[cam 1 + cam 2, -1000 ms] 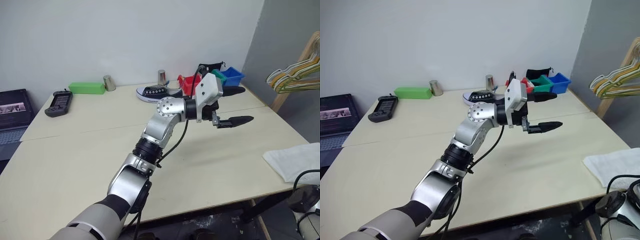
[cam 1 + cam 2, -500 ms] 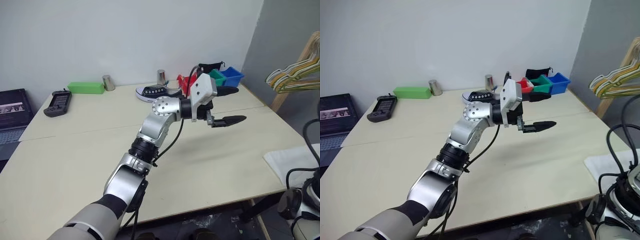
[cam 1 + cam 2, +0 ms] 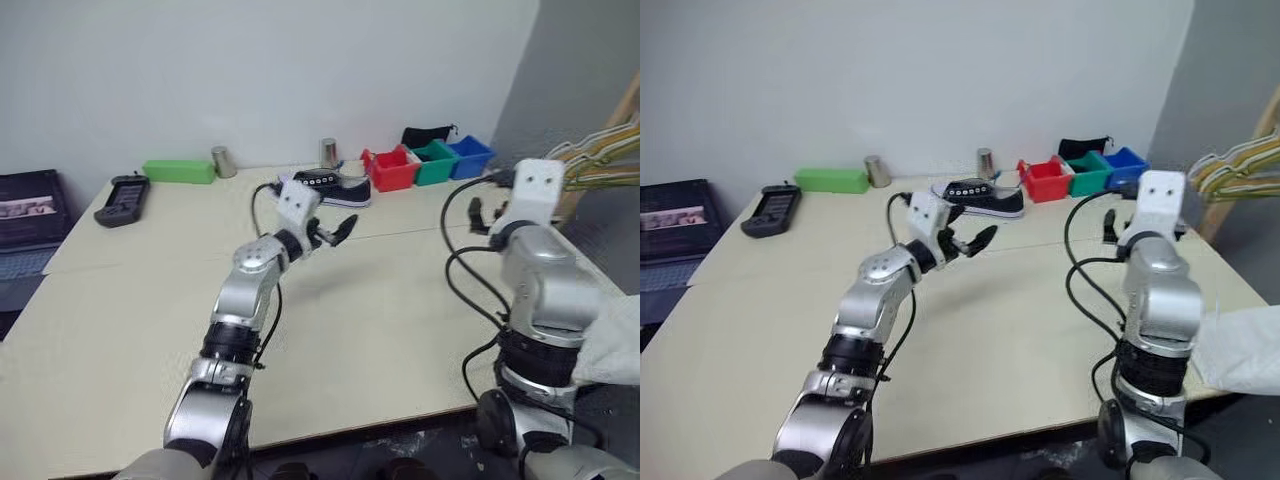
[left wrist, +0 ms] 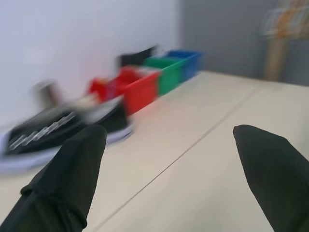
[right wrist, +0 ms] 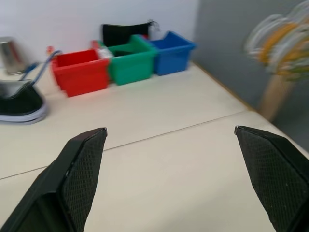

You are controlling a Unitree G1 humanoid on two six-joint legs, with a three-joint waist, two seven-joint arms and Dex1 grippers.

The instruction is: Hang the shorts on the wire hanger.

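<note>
Shorts (image 3: 1240, 350): white cloth draped off bench (image 3: 380, 330) right front edge, beside right arm. Wire hangers (image 3: 1230, 165) on wooden rack at far right, blurred. Left gripper (image 4: 169, 159) above bench mid, jaws spread, empty, near black shoe (image 3: 330, 187). Right gripper (image 5: 174, 164) jaws spread, empty, facing red, green, blue bins (image 5: 125, 60).

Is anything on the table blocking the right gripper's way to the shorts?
Nothing visible does. The shorts lie at the table's right edge beside the right arm; the right gripper, open, points ahead over bare tabletop toward the colored bins.
</note>
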